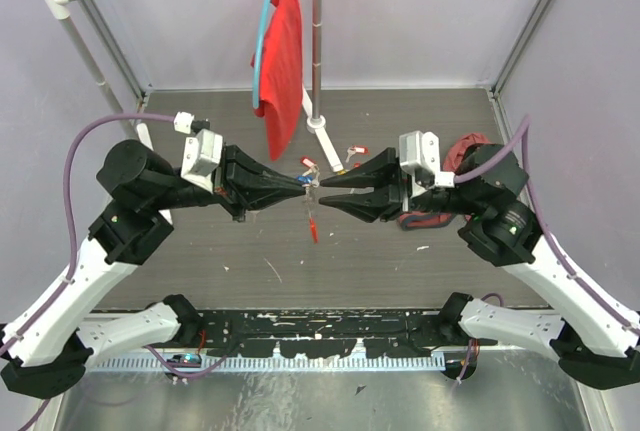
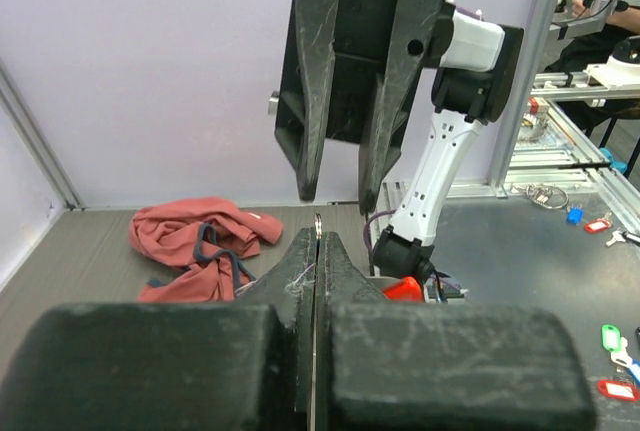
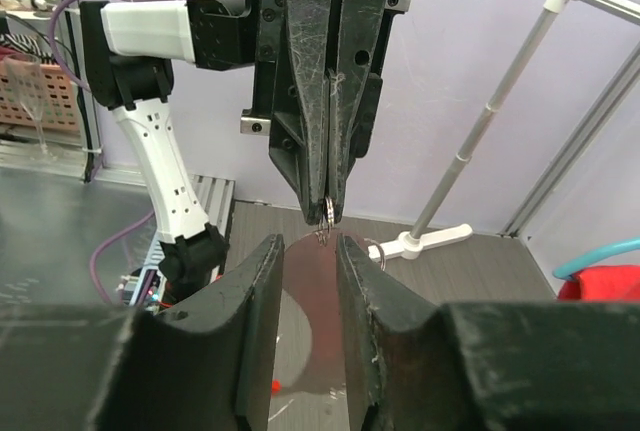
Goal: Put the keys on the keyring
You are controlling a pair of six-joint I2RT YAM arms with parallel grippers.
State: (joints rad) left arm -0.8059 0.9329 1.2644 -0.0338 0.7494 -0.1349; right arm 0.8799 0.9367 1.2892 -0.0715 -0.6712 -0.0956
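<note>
Left claw (image 1: 306, 184) is clamped tight on the keyring (image 1: 313, 226), with its red strip dangling underneath. Right claw (image 1: 320, 192) faces it nose to nose, fingers spread, nothing in them. A couple of red-tagged keys (image 1: 310, 163) lie on the bench (image 1: 200, 261) just behind.

Left gripper (image 1: 300, 184) on the left, right gripper (image 1: 326, 189) on the right, tips nose to nose over mid-bench (image 1: 200, 261). Keyring (image 1: 313, 225) between them, in the left jaws, tail below the tips. Keys (image 1: 310, 163) on bench just behind. Rack (image 1: 318, 71) further back, cloth (image 1: 283, 61) on its rail. 2nd cloth (image 1: 470, 147) on bench behind right arm.
</note>
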